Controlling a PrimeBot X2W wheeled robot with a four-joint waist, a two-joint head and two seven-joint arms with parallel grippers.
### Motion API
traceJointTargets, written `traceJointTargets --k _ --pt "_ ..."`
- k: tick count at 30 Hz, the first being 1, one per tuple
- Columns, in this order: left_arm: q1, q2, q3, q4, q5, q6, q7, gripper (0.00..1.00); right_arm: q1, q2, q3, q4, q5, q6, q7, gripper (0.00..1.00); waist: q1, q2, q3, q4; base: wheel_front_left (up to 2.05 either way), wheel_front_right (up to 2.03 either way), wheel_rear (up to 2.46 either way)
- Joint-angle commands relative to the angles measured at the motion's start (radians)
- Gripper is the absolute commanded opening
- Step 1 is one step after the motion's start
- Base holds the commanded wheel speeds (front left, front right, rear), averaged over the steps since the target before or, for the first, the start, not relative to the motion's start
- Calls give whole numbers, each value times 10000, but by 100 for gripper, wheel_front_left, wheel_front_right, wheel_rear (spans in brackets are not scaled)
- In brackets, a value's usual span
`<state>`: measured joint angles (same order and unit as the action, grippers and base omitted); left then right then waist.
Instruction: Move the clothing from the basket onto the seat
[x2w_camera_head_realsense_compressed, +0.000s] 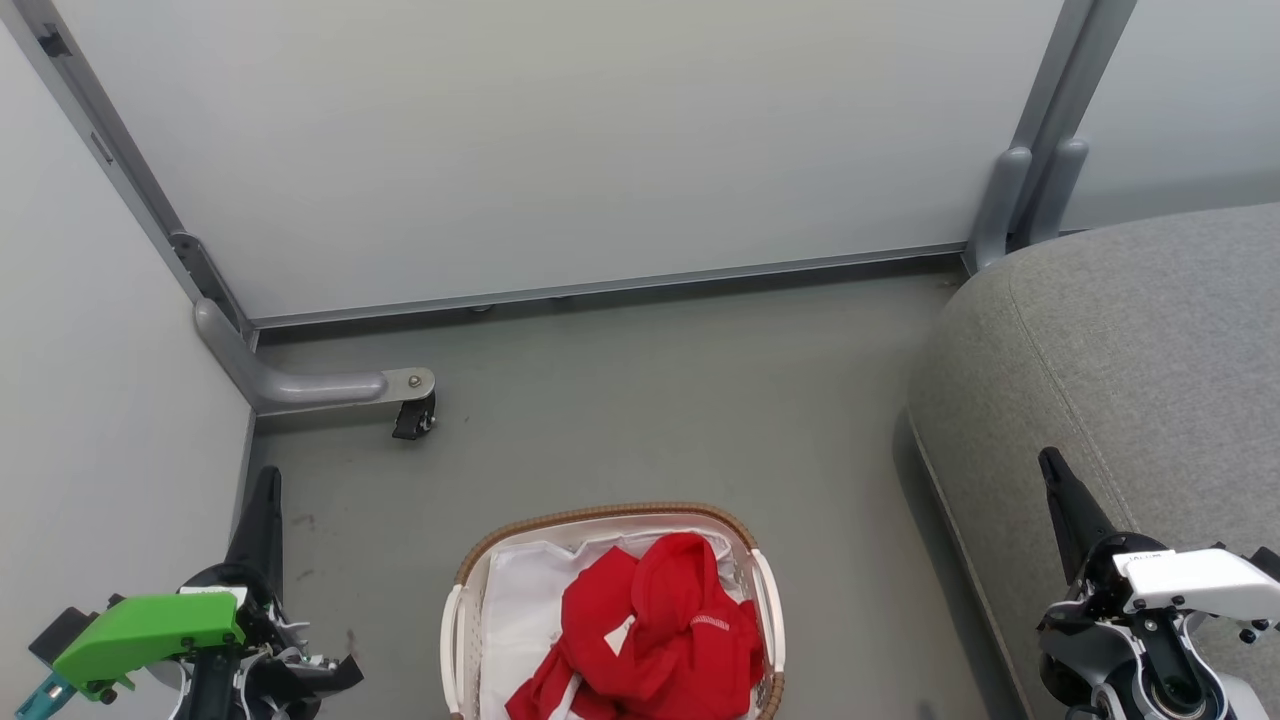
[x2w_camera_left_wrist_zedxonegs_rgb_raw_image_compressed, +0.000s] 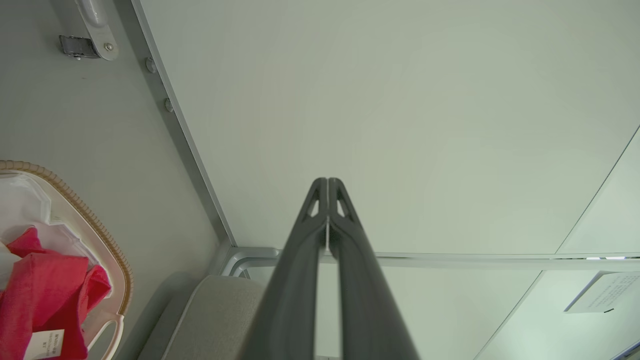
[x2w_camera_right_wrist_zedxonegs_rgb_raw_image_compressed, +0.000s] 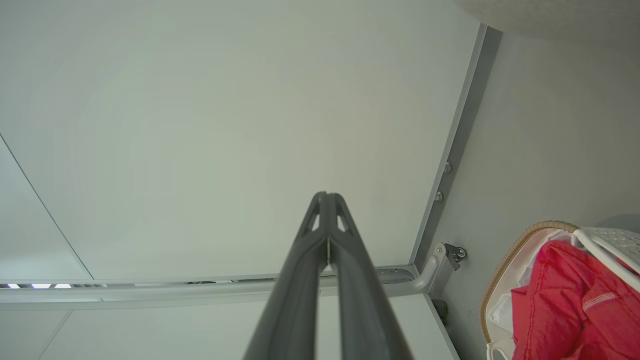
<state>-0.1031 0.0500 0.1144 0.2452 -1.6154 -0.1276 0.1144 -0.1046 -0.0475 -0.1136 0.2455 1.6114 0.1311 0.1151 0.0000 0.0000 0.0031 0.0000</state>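
Red clothing (x2w_camera_head_realsense_compressed: 660, 620) lies in the basket (x2w_camera_head_realsense_compressed: 600, 512) between left hand (x2w_camera_head_realsense_compressed: 267, 485) and right hand (x2w_camera_head_realsense_compressed: 1050, 465), both closed, empty.

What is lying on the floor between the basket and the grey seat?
In the head view, the stretch between the basket and the seat is bare grey floor, shaded close to the seat.

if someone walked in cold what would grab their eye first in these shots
The bright red clothing heaped in the white basket at the bottom centre of the head view jumps out against the dull grey floor. Next is the big grey seat on the right, its visible part bare. The left gripper and right gripper, both shut, flank the basket.
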Motion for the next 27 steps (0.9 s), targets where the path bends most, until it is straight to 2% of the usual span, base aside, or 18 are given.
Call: traceJointTargets --k 1,27 --pt "-121 10 8 -17 50 -65 19 0 -73 -57 -12 -34 32 -7 8 0 0 0 0 0 0 0 0" --pt "-121 10 8 -16 50 -66 19 0 -72 -58 -12 -34 32 -7 8 0 0 0 0 0 0 0 0"
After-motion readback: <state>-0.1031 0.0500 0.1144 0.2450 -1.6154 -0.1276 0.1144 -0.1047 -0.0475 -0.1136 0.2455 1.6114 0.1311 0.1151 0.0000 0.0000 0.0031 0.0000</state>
